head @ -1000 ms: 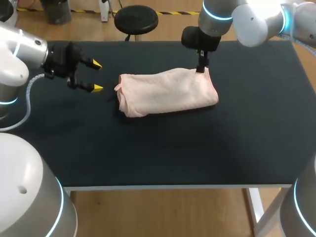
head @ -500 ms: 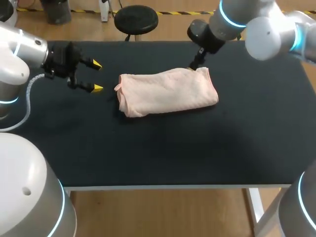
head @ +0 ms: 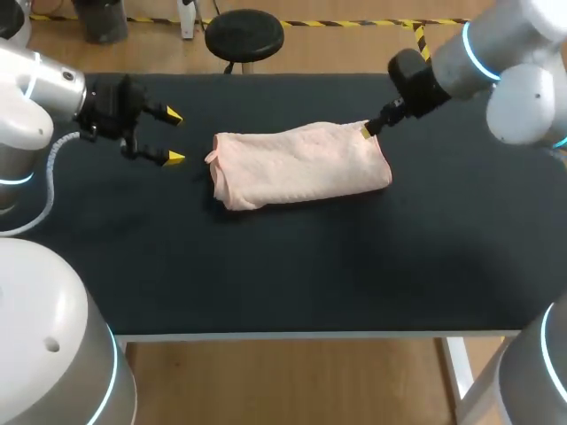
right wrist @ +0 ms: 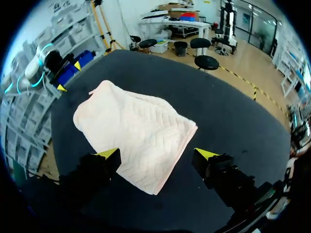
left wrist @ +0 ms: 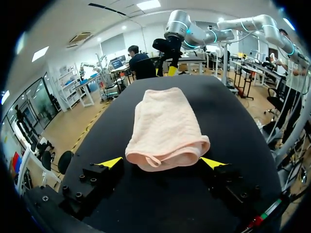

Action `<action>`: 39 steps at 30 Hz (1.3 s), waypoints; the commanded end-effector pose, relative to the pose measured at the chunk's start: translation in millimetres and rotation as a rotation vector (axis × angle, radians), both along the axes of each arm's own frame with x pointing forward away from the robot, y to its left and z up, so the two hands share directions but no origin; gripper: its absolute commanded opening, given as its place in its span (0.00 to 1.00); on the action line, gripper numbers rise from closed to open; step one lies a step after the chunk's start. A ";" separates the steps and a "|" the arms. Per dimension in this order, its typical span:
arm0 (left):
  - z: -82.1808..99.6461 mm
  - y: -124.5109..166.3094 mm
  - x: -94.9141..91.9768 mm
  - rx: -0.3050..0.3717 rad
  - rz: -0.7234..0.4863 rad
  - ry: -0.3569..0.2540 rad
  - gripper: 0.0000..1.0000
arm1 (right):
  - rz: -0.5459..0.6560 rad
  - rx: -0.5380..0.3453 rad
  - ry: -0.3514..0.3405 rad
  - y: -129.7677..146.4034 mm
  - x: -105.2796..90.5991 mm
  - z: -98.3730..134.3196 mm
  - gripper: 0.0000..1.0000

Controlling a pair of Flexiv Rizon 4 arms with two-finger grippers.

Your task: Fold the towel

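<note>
The folded pink towel point(head: 301, 166) was seen lying flat at the middle of the black table point(head: 266, 266). The left gripper point(head: 174, 136) was held spread and empty, apart from the towel's left end. The right gripper point(head: 366, 131) was found released at the towel's far right corner, with nothing grasped.

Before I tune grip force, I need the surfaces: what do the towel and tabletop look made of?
The towel looks like soft pale pink cloth, probably cotton, matte: herringbone texture, limp folds. The tabletop looks like a black matte covering, perhaps felt or rubber: no glare.
</note>
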State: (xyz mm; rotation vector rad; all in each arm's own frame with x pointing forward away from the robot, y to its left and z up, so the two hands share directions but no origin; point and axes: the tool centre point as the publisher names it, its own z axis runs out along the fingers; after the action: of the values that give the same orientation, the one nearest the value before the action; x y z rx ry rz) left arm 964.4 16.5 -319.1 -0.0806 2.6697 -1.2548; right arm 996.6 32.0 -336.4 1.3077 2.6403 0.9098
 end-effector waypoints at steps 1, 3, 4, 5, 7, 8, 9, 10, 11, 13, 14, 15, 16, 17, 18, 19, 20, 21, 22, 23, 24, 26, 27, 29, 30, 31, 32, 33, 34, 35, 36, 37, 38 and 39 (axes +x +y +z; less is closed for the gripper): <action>-0.7 0.0 -0.2 -0.001 0.001 -0.002 1.00 | -0.495 0.572 0.266 -4.2 -0.9 -21.5 1.00; -0.7 0.0 -0.2 -0.001 0.001 -0.002 1.00 | -0.498 0.605 0.286 -4.0 -2.4 -25.8 1.00; -0.7 0.0 -0.2 -0.001 0.001 -0.002 1.00 | -0.500 0.605 0.288 -4.1 -2.7 -27.9 1.00; -0.7 0.0 -0.2 -0.001 0.001 -0.002 1.00 | -0.500 0.618 0.299 -4.2 -2.7 -30.1 1.00; -0.7 0.0 -0.2 -0.001 0.001 -0.002 1.00 | -0.495 0.626 0.315 -4.0 -1.6 -34.6 1.00; -0.7 0.0 -0.2 -0.001 0.001 -0.002 1.00 | -0.489 0.629 0.326 -3.8 -1.1 -35.9 1.00; -0.7 0.0 -0.2 -0.001 0.001 -0.002 1.00 | -0.475 0.637 0.334 -3.1 -0.7 -37.0 1.00; -0.7 0.0 -0.2 -0.001 0.001 -0.002 1.00 | -0.469 0.637 0.341 -2.1 -0.5 -37.9 1.00; -0.7 0.0 -0.2 -0.001 0.001 -0.002 1.00 | -0.469 0.633 0.344 -1.5 -0.2 -38.9 1.00; -0.7 0.0 -0.2 -0.001 0.001 -0.002 1.00 | -0.453 0.638 0.352 -0.8 0.2 -40.2 1.00; -0.7 0.0 -0.2 -0.001 0.001 -0.002 1.00 | -0.447 0.637 0.355 -1.0 0.7 -41.2 1.00; -0.7 0.0 -0.2 -0.001 0.001 -0.002 1.00 | -0.434 0.643 0.363 -1.3 1.5 -42.6 1.00; -0.7 0.0 -0.2 -0.001 0.001 -0.002 1.00 | -0.430 0.644 0.368 -1.7 2.2 -44.0 1.00; -0.7 0.0 -0.2 -0.001 0.001 -0.002 1.00 | -0.430 0.639 0.373 -2.4 3.3 -45.9 1.00; -0.7 0.0 -0.2 -0.001 0.001 -0.002 1.00 | -0.415 0.640 0.380 -2.8 4.1 -47.5 1.00; -0.7 0.0 -0.2 -0.001 0.001 -0.002 1.00 | -0.409 0.643 0.388 -3.0 4.7 -49.0 1.00; -0.7 0.0 -0.2 -0.001 0.001 -0.002 1.00 | -0.404 0.633 0.391 -3.5 5.5 -50.5 1.00; -0.7 0.0 -0.2 -0.001 0.001 -0.002 1.00 | -0.386 0.641 0.397 -3.8 5.9 -51.7 1.00; -0.7 0.0 -0.2 -0.001 0.001 -0.002 1.00 | -0.376 0.651 0.405 -4.1 6.4 -53.0 1.00; -0.7 0.0 -0.2 -0.001 0.001 -0.002 1.00 | -0.368 0.647 0.406 -4.5 6.8 -53.7 1.00; -0.7 0.0 -0.2 -0.001 0.001 -0.002 1.00 | -0.344 0.655 0.407 -4.8 7.1 -54.6 1.00; -0.7 0.0 -0.2 -0.001 0.001 -0.002 1.00 | -0.318 0.652 0.405 -5.4 7.4 -55.6 1.00; -0.7 0.0 -0.2 -0.001 0.001 -0.002 1.00 | -0.316 0.651 0.404 -5.4 7.6 -55.9 1.00; -0.7 0.0 -0.2 -0.001 0.001 -0.002 1.00 | -0.291 0.650 0.398 -5.9 8.2 -56.5 1.00; -0.7 0.0 -0.2 -0.001 0.001 -0.002 1.00 | -0.288 0.644 0.398 -5.8 9.0 -56.7 1.00; -0.7 0.0 -0.2 -0.001 0.001 -0.002 1.00 | -0.282 0.641 0.398 -6.0 9.5 -57.1 1.00; -0.7 0.0 -0.2 -0.001 0.001 -0.002 1.00 | -0.273 0.638 0.396 -6.2 9.8 -57.3 1.00; -0.7 0.0 -0.2 -0.001 0.001 -0.002 1.00 | -0.272 0.638 0.397 -6.0 10.2 -57.5 1.00; -0.7 0.0 -0.2 -0.001 0.001 -0.002 1.00 | -0.268 0.635 0.398 -5.8 10.8 -57.7 1.00; -0.7 0.0 -0.2 -0.001 0.001 -0.002 1.00 | -0.265 0.634 0.399 -5.5 11.0 -57.7 1.00; -0.7 0.0 -0.2 -0.001 0.001 -0.002 1.00 | -0.260 0.633 0.400 -4.5 11.4 -57.5 1.00; -0.7 0.0 -0.2 -0.001 0.001 -0.002 1.00 | -0.257 0.630 0.403 -3.6 11.6 -57.7 1.00; -0.7 0.0 -0.2 -0.001 0.001 -0.002 1.00 | -0.252 0.628 0.406 -2.4 11.7 -58.0 1.00; -0.7 0.0 -0.2 -0.001 0.001 -0.002 1.00 | -0.254 0.622 0.412 -1.4 11.9 -58.7 1.00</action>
State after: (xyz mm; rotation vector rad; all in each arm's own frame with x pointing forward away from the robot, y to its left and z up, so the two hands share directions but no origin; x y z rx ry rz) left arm 965.0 16.6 -319.2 -0.0811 2.6708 -1.2553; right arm 1002.9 29.4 -394.1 2.1004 2.4159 1.6697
